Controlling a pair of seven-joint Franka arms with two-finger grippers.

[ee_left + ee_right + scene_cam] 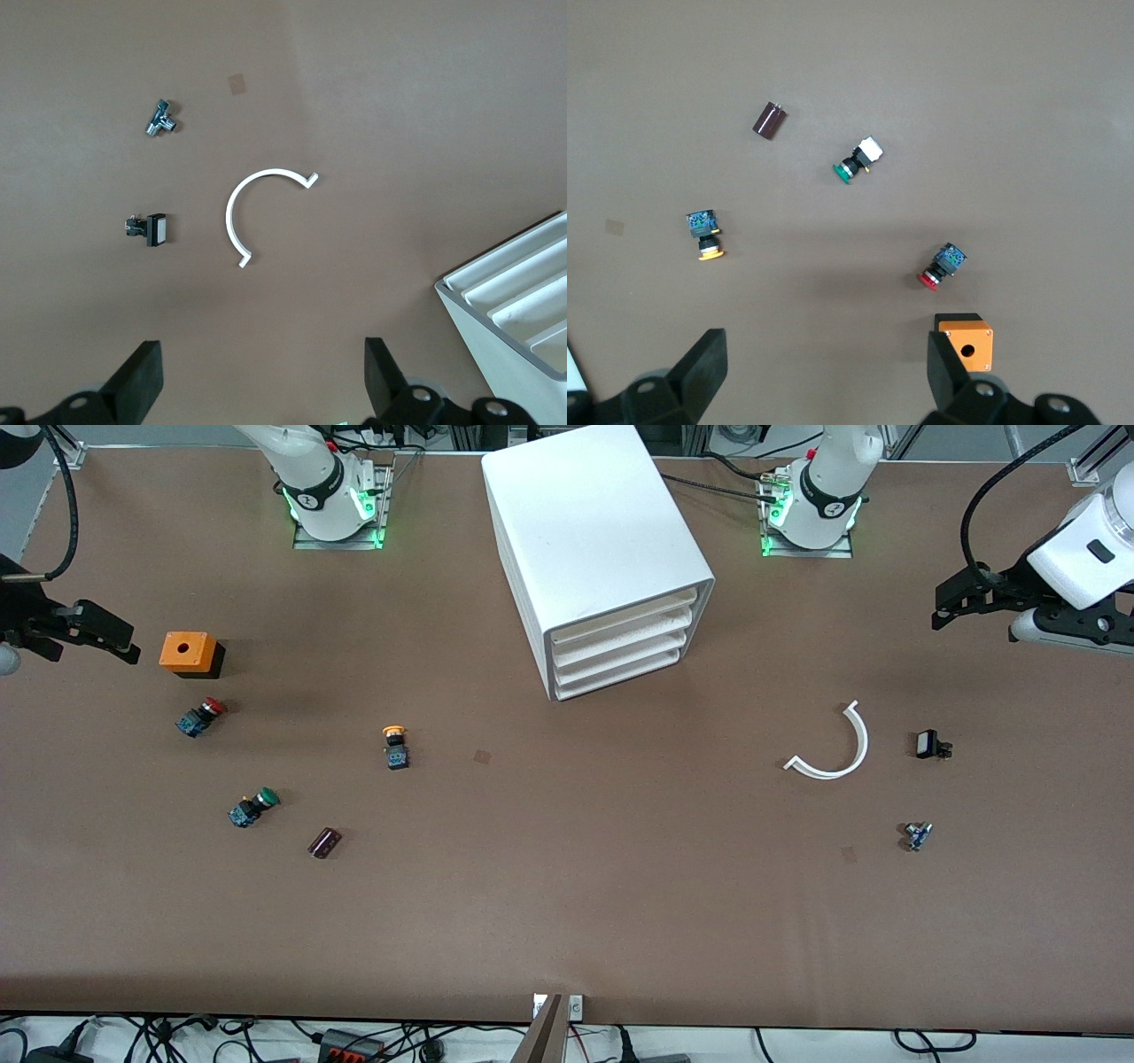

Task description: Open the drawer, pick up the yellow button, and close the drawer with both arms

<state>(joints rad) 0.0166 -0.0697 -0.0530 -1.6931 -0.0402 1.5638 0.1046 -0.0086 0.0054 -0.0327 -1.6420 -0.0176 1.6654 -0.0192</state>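
Note:
The yellow-capped button (395,746) lies on the bare table, nearer the front camera than the white drawer cabinet (611,558) and toward the right arm's end. It also shows in the right wrist view (704,237). The cabinet's drawers (620,642) all look shut, and a corner of it shows in the left wrist view (523,301). My right gripper (111,638) hangs open and empty above the table beside the orange box, as the right wrist view (827,363) shows. My left gripper (943,607) hangs open and empty above the left arm's end of the table, as the left wrist view (263,372) shows.
An orange box (188,653), a red-capped button (202,716), a green-capped button (252,807) and a dark cylinder (324,842) lie toward the right arm's end. A white curved strip (837,757), a small black part (928,744) and a small metal part (917,835) lie toward the left arm's end.

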